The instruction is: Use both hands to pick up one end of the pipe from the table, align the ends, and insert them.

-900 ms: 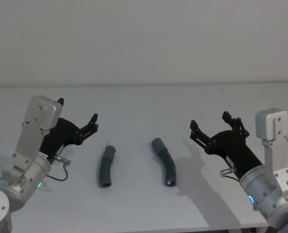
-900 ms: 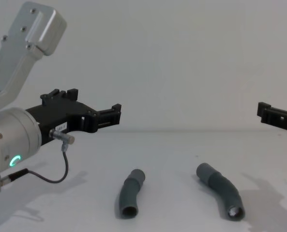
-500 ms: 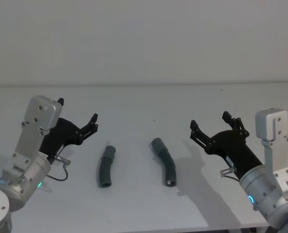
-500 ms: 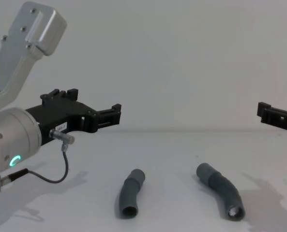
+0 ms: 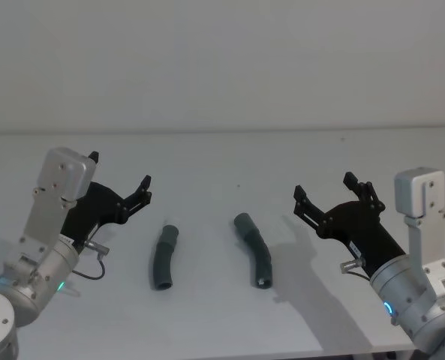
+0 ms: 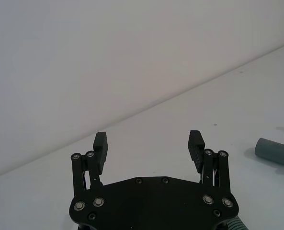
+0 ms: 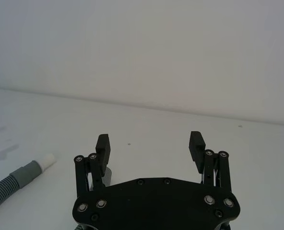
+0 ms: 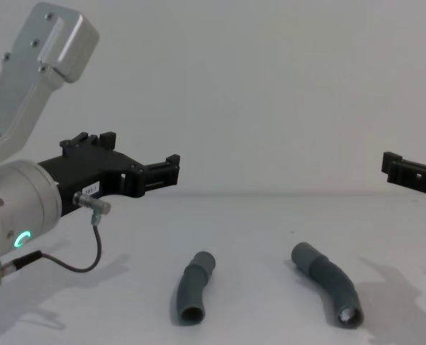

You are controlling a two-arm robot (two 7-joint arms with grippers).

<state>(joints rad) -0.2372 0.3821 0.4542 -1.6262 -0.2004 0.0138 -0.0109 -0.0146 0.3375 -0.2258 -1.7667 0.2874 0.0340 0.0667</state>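
Two curved dark grey ribbed pieces of the pipe lie apart on the white table (image 5: 222,161). The left piece (image 5: 163,257) has a white tip on its far end. The right piece (image 5: 254,250) lies beside it with a smooth cuff at each end. In the chest view the left piece (image 8: 194,287) and the right piece (image 8: 328,282) both rest flat. My left gripper (image 5: 120,170) hovers open, to the left of the left piece and above the table. My right gripper (image 5: 324,185) hovers open to the right of the right piece. Neither holds anything.
A pale grey wall (image 5: 222,60) rises behind the table's far edge. The table's near edge (image 5: 230,352) runs well below the pieces. A thin black cable (image 8: 76,264) hangs from my left wrist.
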